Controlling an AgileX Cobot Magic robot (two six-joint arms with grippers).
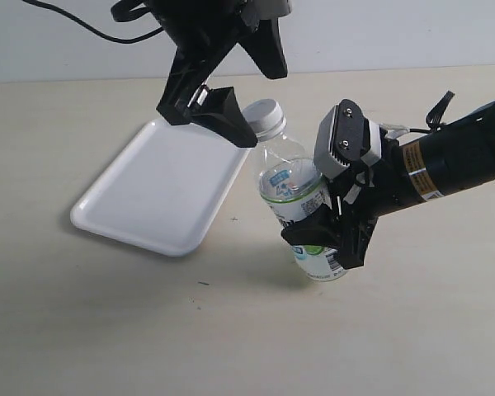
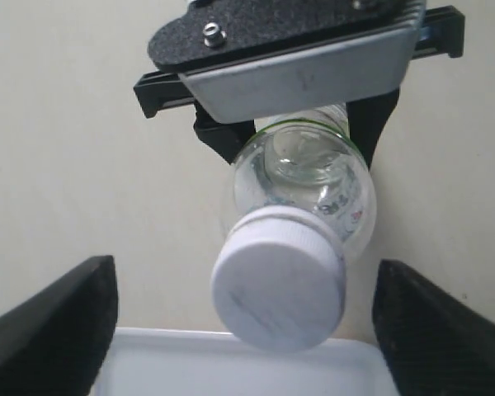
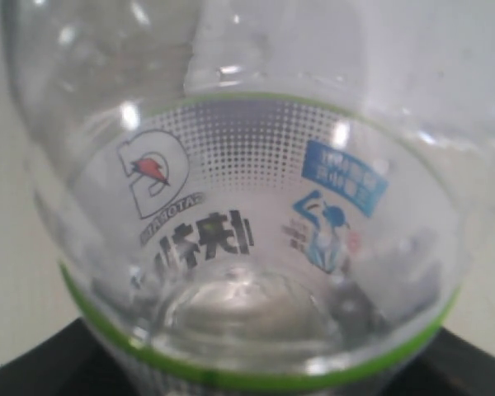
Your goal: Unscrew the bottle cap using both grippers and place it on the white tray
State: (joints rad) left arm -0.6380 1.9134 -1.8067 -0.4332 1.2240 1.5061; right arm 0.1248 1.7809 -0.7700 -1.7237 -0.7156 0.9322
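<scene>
One bottle [image 1: 293,177] tight in right tool [image 1: 326,239], one bottle cap [image 1: 262,115] by open left tool [image 1: 260,103], one white tray [image 1: 161,177]

White cap [image 1: 262,115] — green-banded bottle [image 1: 301,194] — white tray [image 1: 161,186]

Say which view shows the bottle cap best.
Left wrist view: the bottle cap looks large, top and side clear. The exterior view shows it small, from the side. The right wrist view shows only the bottle, no cap.

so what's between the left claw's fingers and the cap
Nothing: in the left wrist view the open fingers flank the cap with bare gaps either side.
</scene>
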